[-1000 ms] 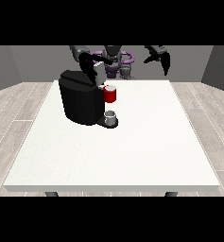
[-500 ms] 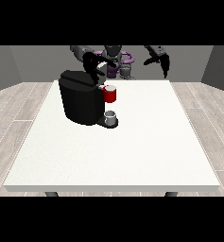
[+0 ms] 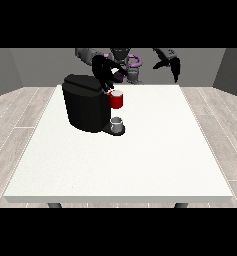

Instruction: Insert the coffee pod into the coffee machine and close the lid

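The black coffee machine (image 3: 85, 102) stands on the white table's (image 3: 155, 150) back left part. At its front is a red cylindrical holder (image 3: 117, 100) with a pale top, which may be the pod; I cannot tell them apart. Below it a small grey cup (image 3: 117, 124) rests on the machine's base. The hand at the view's left (image 3: 104, 74) hangs over the machine's top, its fingers stretched down to just beside the red holder's upper left rim. Raised off the table behind the back right edge, the hand at the view's right (image 3: 170, 62) holds nothing, fingers relaxed.
The robot's torso (image 3: 125, 62) with purple parts is behind the table's far edge. Wooden floor surrounds the table on both sides.
The hand at the view's left has come down and to the right, from above the machine's back towards the red holder. The other hand has hardly shifted.
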